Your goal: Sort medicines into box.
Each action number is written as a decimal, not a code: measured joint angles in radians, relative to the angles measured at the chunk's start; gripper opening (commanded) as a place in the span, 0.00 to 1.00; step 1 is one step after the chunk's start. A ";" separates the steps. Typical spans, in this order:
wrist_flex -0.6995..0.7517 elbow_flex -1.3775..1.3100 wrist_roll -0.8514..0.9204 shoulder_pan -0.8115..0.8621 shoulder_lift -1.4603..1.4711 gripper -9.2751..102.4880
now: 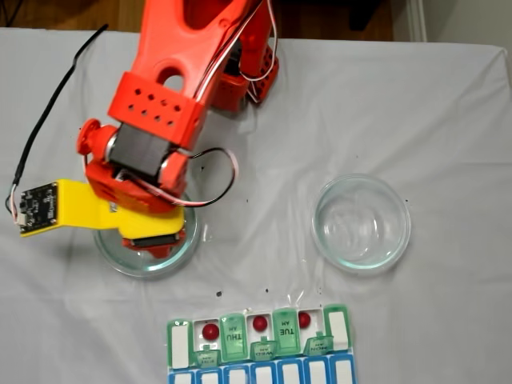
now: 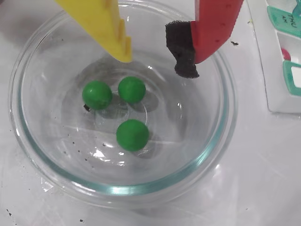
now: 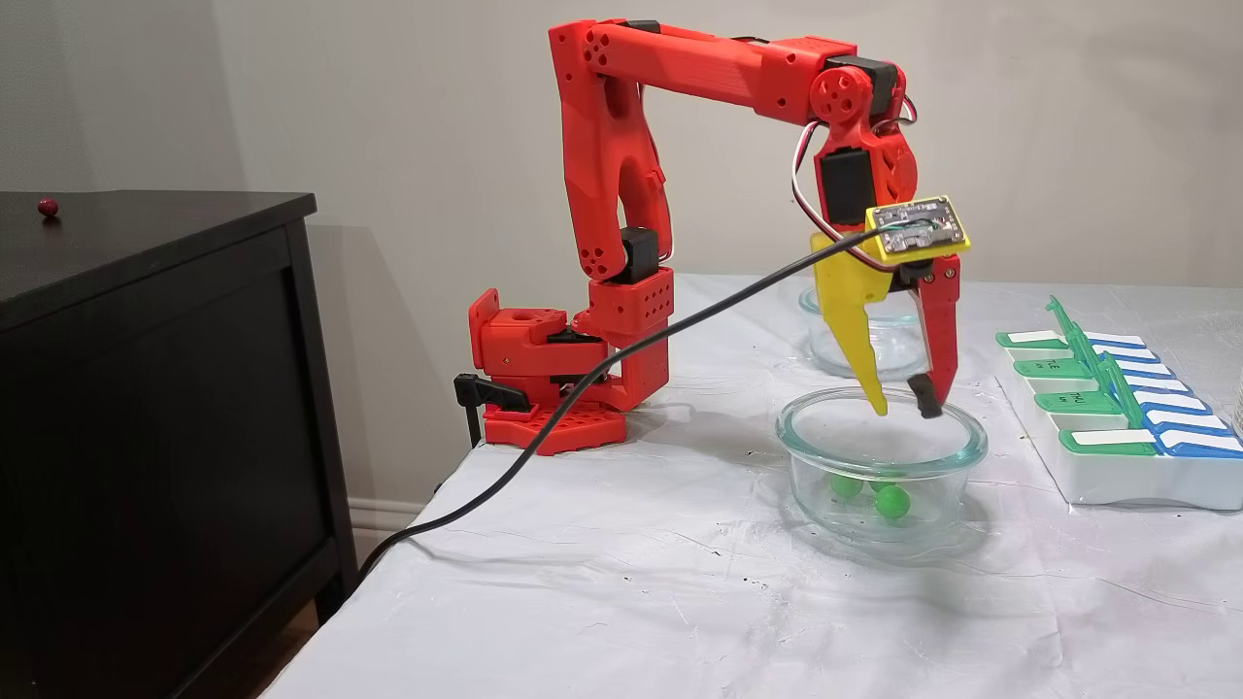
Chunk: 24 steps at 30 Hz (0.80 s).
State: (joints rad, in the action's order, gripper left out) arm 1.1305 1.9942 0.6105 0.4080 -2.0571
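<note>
Room: White cloth covers the table, with a plain wall behind and a dark cabinet at the 9 o'clock side in a fixed view.
Arm: the red arm bends over and points straight down at a glass dish.
Gripper: the gripper is spread apart and pinches nothing. It has one yellow finger and one red finger with a black pad. The tips hang just inside the rim of the dish, above the balls.
Near dish: the glass dish holds three green balls. In the wrist view two sit side by side near the middle and one lies toward 6 o'clock from them.
Other dish: a second glass dish looks bare. It sits at 3 o'clock from the first dish in a fixed view.
Box: the pill box lies at 6 o'clock in that same view, with some green lids flipped up.
Done: three red balls each rest in their own open cup of the box.
Left: the three green balls are not in the box yet. I think the task is about half done.
Next: the gripper likely needs to drop lower and close on one green ball.
Stray: one small red ball sits on the cabinet top, far from the table.
</note>
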 measured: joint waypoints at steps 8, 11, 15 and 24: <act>-0.026 0.008 0.038 0.021 0.072 0.27; -0.038 0.009 0.037 0.031 0.081 0.27; -0.044 0.023 0.037 0.028 0.081 0.28; -0.044 0.051 0.014 0.003 0.089 0.28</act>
State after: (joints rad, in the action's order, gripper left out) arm 1.0861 2.0448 0.6243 0.4111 -1.9681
